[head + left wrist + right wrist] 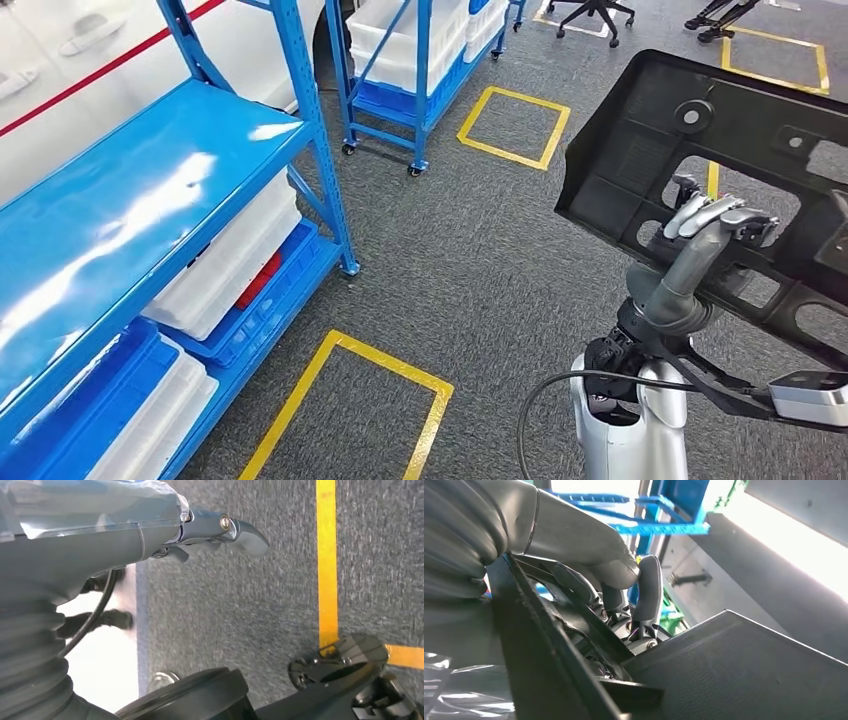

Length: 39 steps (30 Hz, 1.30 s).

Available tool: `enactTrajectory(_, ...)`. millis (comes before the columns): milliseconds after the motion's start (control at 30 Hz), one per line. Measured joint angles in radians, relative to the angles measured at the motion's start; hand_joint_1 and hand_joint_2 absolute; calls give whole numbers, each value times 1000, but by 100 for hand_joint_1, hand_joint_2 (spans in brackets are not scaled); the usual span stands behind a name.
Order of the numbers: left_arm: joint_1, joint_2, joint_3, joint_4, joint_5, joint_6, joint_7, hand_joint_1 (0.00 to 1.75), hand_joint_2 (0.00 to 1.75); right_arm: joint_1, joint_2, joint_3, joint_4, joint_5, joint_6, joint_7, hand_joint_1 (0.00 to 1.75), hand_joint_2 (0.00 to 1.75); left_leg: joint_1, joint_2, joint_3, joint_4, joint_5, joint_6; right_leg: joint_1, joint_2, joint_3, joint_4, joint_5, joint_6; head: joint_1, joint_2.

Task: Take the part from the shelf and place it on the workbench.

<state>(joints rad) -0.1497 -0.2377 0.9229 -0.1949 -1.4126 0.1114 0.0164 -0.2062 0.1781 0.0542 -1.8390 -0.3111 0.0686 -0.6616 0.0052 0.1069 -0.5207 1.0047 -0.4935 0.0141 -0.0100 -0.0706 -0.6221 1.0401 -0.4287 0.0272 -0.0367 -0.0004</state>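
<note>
The part (pixel 700 130) is a large black plastic panel with holes and cut-outs, held up at the right of the head view. My right hand (pixel 715 220) grips its lower edge, fingers wrapped over the rim. In the right wrist view the thumb and dark fingers (pixel 644 590) clamp the textured black part (pixel 734 670). My left hand (pixel 220 530) hangs over the grey carpet with fingers stretched out and nothing in it. The blue shelf (pixel 150 190) stands to the left, its top board bare.
White bins (pixel 230 260) and blue trays sit on the shelf's lower levels. A second blue rack on castors (pixel 420 60) stands farther back. Yellow tape squares (pixel 515 125) mark the grey carpet. Office chair legs (pixel 590 15) are at the far end.
</note>
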Motion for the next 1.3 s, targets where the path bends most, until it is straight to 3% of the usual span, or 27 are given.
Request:
enactTrajectory(33,-1,0,0,0,7,6,2,0,175,3,-1,-1,-7,3,-3,0,175,175,-3,9,2,0,-2,-5,5,-6,6,-16,-1,-8,0,0)
enactTrajectory(100,-7,1,1,0,20,19,2,0,175,11,-6,-7,-24,8,-8,-1,175,175,-4,25,6,-2,-7,-16,7,19,4,-19,2,-22,0,0)
enactTrajectory(133,-12,1,2,0,25,24,1,0,175,16,-8,-11,-34,9,-11,-2,175,175,-2,16,6,4,-15,-21,5,30,5,-22,4,-28,0,0)
enactTrajectory(167,-16,1,3,0,30,28,-1,0,175,19,-10,-14,-43,10,-13,-2,175,175,1,-6,-1,26,-32,-25,3,42,6,-26,6,-35,0,0)
enactTrajectory(233,-22,3,7,0,38,35,-6,0,175,26,-12,-17,-58,11,-15,-3,175,175,5,-67,-47,136,-95,-28,1,66,7,-29,10,-46,0,0)
enactTrajectory(300,-25,6,10,0,43,38,-7,0,175,36,-12,-18,-68,13,-21,-3,175,175,6,-94,-111,270,-147,-29,3,95,6,-29,11,-51,0,0)
enactTrajectory(333,-28,8,10,0,43,39,-7,0,175,42,-12,-19,-74,14,-25,-3,175,175,6,-97,-129,301,-148,-28,5,111,6,-28,11,-51,0,0)
enactTrajectory(367,-30,9,10,0,42,40,-5,0,175,47,-12,-19,-80,16,-31,-3,175,175,6,-99,-131,296,-130,-26,6,127,6,-26,11,-51,0,0)
enactTrajectory(400,-33,11,11,0,40,40,-3,0,175,51,-12,-20,-86,18,-36,-3,175,175,6,-103,-115,252,-96,-22,7,144,7,-24,11,-51,0,0)
enactTrajectory(467,-34,17,10,0,33,38,5,0,175,58,-12,-22,-102,24,-44,-3,175,175,6,-148,-60,117,-21,-12,8,174,4,-18,11,-48,0,0)
enactTrajectory(500,-34,21,10,0,27,34,10,0,175,64,-12,-23,-111,27,-48,-3,175,175,7,-174,-39,63,1,-8,7,188,0,-15,12,-43,0,0)
enactTrajectory(567,-33,30,9,0,18,23,20,0,175,82,-11,-28,-134,36,-52,-3,175,175,4,-199,-25,21,8,-4,1,213,-10,-13,17,-30,0,0)
enactTrajectory(600,-32,32,9,0,14,17,24,0,175,91,-10,-31,-145,40,-52,-4,175,175,4,-187,-22,14,11,-1,-1,225,-14,-16,21,-22,0,0)
enactTrajectory(633,-31,34,8,0,10,10,25,0,175,99,-9,-36,-155,44,-52,-4,175,175,4,-174,-20,8,16,4,-2,219,-17,-15,23,-17,0,0)
enactTrajectory(667,-31,35,8,0,4,3,26,0,175,106,-8,-41,-164,45,-51,-4,175,175,5,-160,-17,1,21,10,0,194,-23,-4,15,-12,0,0)
enactTrajectory(700,-30,36,6,0,-4,-5,26,0,175,112,-6,-45,-171,45,-48,-4,175,175,6,-145,-15,-6,26,15,2,160,-38,25,-4,-9,0,0)
enactTrajectory(767,-22,37,-4,0,-17,-24,27,0,175,125,-1,-48,-179,43,-38,-4,175,175,3,-112,-14,-10,28,20,1,95,-91,137,-66,-2,0,0)
enactTrajectory(833,-10,38,-18,0,-21,-37,28,0,175,144,4,-51,-180,42,-27,-4,175,175,1,-78,-15,-10,25,21,-6,80,-138,236,-102,6,0,0)
enactTrajectory(867,-5,39,-23,0,-22,-40,29,0,175,152,6,-53,-180,42,-23,-4,175,175,1,-62,-15,-10,24,20,-10,76,-137,239,-95,9,0,0)
enactTrajectory(900,-3,39,-27,0,-22,-41,29,0,175,158,8,-55,-180,42,-18,-4,175,175,1,-47,-14,-9,22,18,-13,69,-116,205,-74,12,0,0)
enactTrajectory(967,0,39,-36,0,-22,-40,28,0,175,165,10,-56,-180,43,-10,-4,175,175,-1,-22,-10,-8,16,11,-12,24,-37,74,-24,11,0,0)
enactTrajectory(1033,2,39,-42,0,-21,-34,27,0,175,170,14,-56,-179,44,-4,-4,175,175,-6,-3,-4,-6,9,-1,-5,-9,10,-9,-6,-1,0,0)
enactTrajectory(1067,4,39,-42,0,-20,-29,27,0,175,172,15,-56,-177,43,0,-4,175,175,-8,7,-1,-6,6,-7,0,-8,13,-17,-9,-8,0,0)
enactTrajectory(1133,5,38,-42,0,-19,-19,27,0,175,172,16,-58,-173,39,10,-4,175,175,-6,25,6,-7,0,-19,1,19,12,-21,-6,-22,0,0)
enactTrajectory(1167,5,37,-42,0,-18,-16,27,0,175,170,16,-59,-172,37,14,-4,175,175,-4,15,6,2,-10,-24,0,32,14,-25,-4,-28,0,0)
enactTrajectory(1233,5,36,-42,0,-18,-14,28,0,175,158,16,-61,-166,38,18,-4,175,175,2,-37,-25,80,-58,-30,-4,56,18,-32,1,-41,0,0)
enactTrajectory(1300,6,36,-42,0,-17,-12,29,0,175,143,15,-61,-157,43,19,-4,175,175,4,-87,-93,221,-121,-31,0,82,16,-31,3,-48,0,0)
